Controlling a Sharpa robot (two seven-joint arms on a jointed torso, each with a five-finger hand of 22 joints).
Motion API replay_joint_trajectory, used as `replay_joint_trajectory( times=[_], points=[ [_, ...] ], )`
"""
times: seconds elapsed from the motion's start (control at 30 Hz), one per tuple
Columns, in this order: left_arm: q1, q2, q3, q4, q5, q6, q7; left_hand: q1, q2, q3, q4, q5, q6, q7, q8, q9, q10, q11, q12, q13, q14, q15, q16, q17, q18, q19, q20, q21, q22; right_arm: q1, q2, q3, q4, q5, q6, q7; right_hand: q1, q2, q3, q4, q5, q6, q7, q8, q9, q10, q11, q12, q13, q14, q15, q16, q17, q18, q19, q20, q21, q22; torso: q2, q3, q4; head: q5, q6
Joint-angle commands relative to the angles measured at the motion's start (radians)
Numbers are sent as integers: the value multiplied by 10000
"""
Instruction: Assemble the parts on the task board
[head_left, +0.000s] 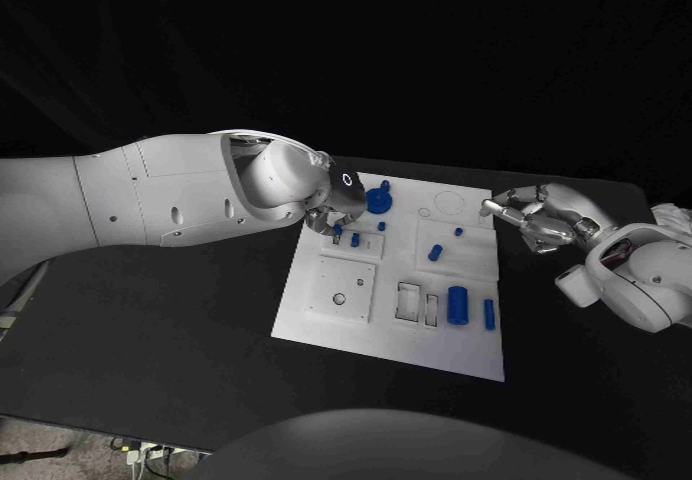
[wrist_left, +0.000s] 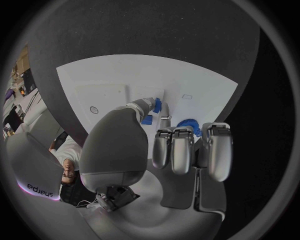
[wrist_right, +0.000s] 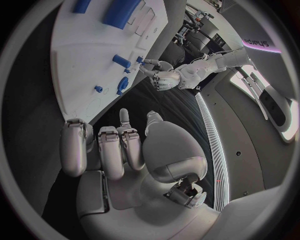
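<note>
Both arms are clad in smooth, glossy white shells with rounded, bulging sections. The left arm (head_left: 159, 195) is thick, with a few small dark holes along its side and a black round cap with a pale ring mark near the wrist. The right arm (head_left: 649, 275) ends in a rounded white wrist with a dark reddish gap at its joint. The left hand (wrist_left: 159, 150) and the right hand (wrist_right: 125, 155) are silver-grey metal, with blocky segmented fingers, a smooth domed thumb base, and dark seams between the pieces.
</note>
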Motion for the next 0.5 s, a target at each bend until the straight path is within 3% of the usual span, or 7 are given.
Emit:
replay_joint_trajectory(
  times=[0.03,0.3,0.5],
  points=[
    [-21,33,4,3,111,-85,-59,-14,172,8,-82,38,48,5,42,43,1041,57,25,2635,1053,66,24,2634,-74,1041,60,24,2632,-12,9,1,-2,-113,179,-29,177,7,-12,-24,79,61,-14,15,-11,1074,22,0,2627,1044,66,35,2634,-85,-62,16,-48,1945,3,-1,3,3,2],
    [-73,65,4,0,97,-126,-136,15,527,133,-294,99,140,-36,186,340,1041,66,25,2635,1053,80,24,2634,-74,1041,75,24,2632,-21,0,1,-9,-120,187,-49,359,-1,10,-44,164,63,-15,7,-22,1074,22,0,2627,1044,67,35,2634,-79,-85,17,-68,1937,0,2,-5,7,2],
    [-89,51,4,-6,92,-37,-162,-101,954,364,-464,352,124,6,327,705,1041,80,25,2635,1053,99,24,2634,-74,1041,93,24,2632,-25,-10,1,-11,-127,191,-73,533,-13,36,-67,262,62,-17,-3,-33,1074,20,0,2627,1044,66,35,2634,-73,-109,17,-87,1930,0,5,2,13,2]
  ],
)
